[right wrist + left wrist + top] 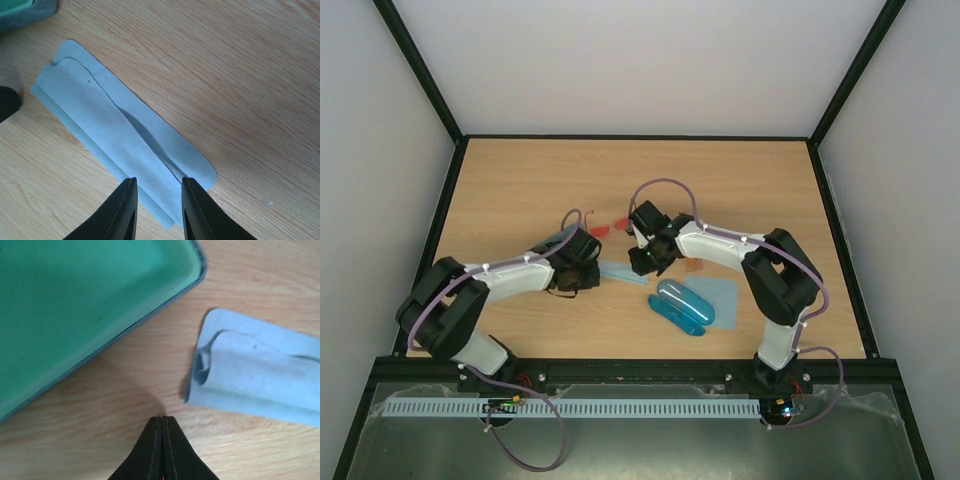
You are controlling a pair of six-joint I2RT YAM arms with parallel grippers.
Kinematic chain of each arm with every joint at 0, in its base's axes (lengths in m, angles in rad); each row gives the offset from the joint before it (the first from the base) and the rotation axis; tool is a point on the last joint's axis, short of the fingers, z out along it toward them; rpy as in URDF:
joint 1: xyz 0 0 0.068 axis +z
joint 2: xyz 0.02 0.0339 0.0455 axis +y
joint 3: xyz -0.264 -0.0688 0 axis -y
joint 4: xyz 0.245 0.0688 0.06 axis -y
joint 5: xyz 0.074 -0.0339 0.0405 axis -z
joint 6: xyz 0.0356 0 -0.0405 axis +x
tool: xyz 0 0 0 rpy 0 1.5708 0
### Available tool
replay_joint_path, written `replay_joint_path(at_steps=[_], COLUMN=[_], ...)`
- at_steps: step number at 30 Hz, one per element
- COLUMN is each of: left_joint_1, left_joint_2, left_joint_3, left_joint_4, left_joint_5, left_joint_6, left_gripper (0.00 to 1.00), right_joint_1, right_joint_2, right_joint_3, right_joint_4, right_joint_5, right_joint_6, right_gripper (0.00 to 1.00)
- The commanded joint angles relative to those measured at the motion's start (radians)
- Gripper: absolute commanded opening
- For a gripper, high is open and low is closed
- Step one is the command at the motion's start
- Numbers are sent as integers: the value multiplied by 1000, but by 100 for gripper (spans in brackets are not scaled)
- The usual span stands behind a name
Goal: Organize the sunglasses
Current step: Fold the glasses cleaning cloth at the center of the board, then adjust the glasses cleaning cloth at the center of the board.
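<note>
left gripper (162, 423): staying off everything, fully closed, over bare counter (125, 390) between green case (75, 300) and folded cloth (255, 380).
right gripper (157, 189): standing partly open, straddling the cloth's end.
red sunglasses (611, 228): lying beyond both grippers.
orange sunglasses (696, 265): peeking out beside the right arm.
risk: fingers snagging the cloth and undoing its fold; the right arm's sweep knocking the orange sunglasses.

Pale wood table (750, 180) enclosed by plain, seemingly white walls (640, 60), evenly lit.
</note>
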Motion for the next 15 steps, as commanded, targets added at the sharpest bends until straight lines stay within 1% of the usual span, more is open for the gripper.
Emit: replay_joint_path(at_steps=[1,5,7,15], left_joint_1=[12,24,30,84], left_joint_2=[65,97,99,70], left_joint_3=[26,52,68,119], left_joint_4=[63,83,72,4], left_joint_5=[35,52,45,29], left_joint_6=[-7,-3,4,49], left_gripper=[2,2,2,2], right_joint_1=[2,5,4,5], right_joint_2=[30,53,64,80], right_joint_3=[39,55,59,58], right_joint_4=[-33,-40,-49,-54], right_joint_5=[-33,-51,-25,-28], right_joint_6=[-28,-33,-29,-21], right_gripper=[26,26,26,26])
